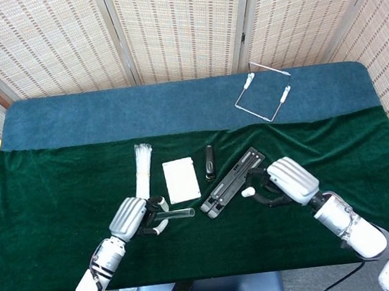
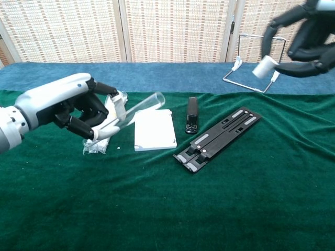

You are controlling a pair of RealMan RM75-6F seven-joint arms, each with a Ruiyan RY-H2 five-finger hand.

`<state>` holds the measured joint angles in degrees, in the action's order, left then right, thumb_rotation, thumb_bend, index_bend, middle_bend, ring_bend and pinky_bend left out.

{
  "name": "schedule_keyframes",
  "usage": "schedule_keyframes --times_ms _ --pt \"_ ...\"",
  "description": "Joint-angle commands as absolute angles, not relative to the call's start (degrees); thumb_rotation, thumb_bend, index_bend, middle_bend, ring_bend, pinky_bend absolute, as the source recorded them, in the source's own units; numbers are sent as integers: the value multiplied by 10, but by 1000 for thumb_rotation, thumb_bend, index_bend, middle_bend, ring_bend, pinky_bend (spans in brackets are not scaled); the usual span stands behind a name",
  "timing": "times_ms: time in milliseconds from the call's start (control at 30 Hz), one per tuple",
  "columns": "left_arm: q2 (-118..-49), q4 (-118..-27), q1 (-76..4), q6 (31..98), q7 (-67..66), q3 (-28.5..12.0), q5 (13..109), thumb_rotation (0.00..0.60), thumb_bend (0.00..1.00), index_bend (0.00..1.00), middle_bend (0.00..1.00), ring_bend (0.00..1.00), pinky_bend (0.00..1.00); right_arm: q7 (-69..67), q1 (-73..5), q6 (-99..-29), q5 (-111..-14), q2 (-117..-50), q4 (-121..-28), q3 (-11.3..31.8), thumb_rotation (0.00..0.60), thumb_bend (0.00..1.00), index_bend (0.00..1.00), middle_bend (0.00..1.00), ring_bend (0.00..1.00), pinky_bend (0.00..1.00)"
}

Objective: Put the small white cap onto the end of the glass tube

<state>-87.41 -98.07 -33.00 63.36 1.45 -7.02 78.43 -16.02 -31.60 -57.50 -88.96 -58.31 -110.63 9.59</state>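
My left hand [image 1: 131,218] [image 2: 68,107] grips a clear glass tube [image 2: 137,107] [image 1: 180,214], lifted off the green cloth with its open end pointing right and slightly up. My right hand [image 1: 290,181] [image 2: 306,36] holds the small white cap [image 1: 248,193] [image 2: 264,67] at its fingertips, raised above the black folding stand [image 1: 233,182] [image 2: 219,138]. Cap and tube end are well apart, with the black stand between them below.
On the cloth lie a bundle of white cable ties [image 1: 142,167] [image 2: 107,120], a white pad [image 1: 181,180] [image 2: 154,129], a black stapler-like tool [image 1: 210,161] [image 2: 192,115] and the black stand. A wire frame [image 1: 264,91] [image 2: 256,63] stands on the blue strip at the back.
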Motion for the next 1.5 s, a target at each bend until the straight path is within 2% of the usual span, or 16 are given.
schedule_keyframes --times_ms 33,533,1500 --pt "-874 -989 -329 635 48 -75 796 600 464 749 906 807 828 -170 -334 -563 -898 -583 -1123 105 600 693 734 992 1000 1000" --pt "-885 -997 -328 631 118 -72 806 600 465 749 906 803 828 -138 -400 -521 -877 -615 -1156 126 600 695 739 992 1000 1000" --pt "-891 -999 -328 636 101 -68 813 600 465 750 906 802 828 -109 -432 -515 -842 -636 -1155 118 600 696 741 992 1000 1000"
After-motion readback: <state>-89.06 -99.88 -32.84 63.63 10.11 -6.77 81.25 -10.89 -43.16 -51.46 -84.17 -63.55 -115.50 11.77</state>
